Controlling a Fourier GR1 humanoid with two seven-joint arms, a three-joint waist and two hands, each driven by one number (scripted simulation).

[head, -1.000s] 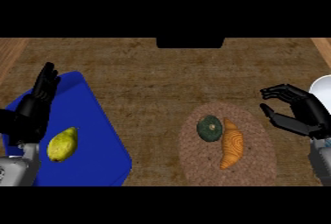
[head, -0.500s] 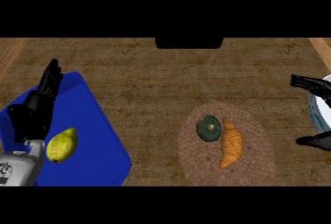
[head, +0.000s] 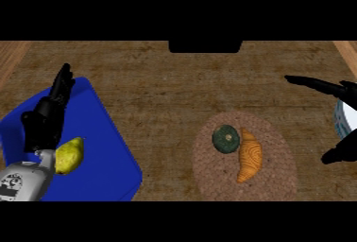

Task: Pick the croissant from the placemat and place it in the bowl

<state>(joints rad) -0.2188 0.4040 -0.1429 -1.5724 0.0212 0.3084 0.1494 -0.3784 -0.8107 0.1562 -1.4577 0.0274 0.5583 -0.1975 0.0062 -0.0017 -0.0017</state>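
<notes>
Two things share the placemat (head: 272, 184), croissant (head: 249, 159) touching a green disc (head: 225, 138); right hand (head: 333, 90) spread, empty.

Brown wood-grained counter top (head: 167, 90) with blue board (head: 105, 156) at left, round placemat (head: 275, 175) at centre-right, bowl (head: 342, 123) at right edge

Placemat (head: 244, 182) lay right of centre on the counter (head: 174, 71). On it, the croissant (head: 249, 158) sat lengthwise, with a round item (head: 226, 138) touching its left side. Bowl (head: 343, 116) sat at the far right edge, behind my right hand (head: 327, 87). A mat (head: 97, 142) lay at the left, a pear (head: 68, 156) on it. My left hand (head: 45, 118) stood over that mat, just behind the pear.
</notes>
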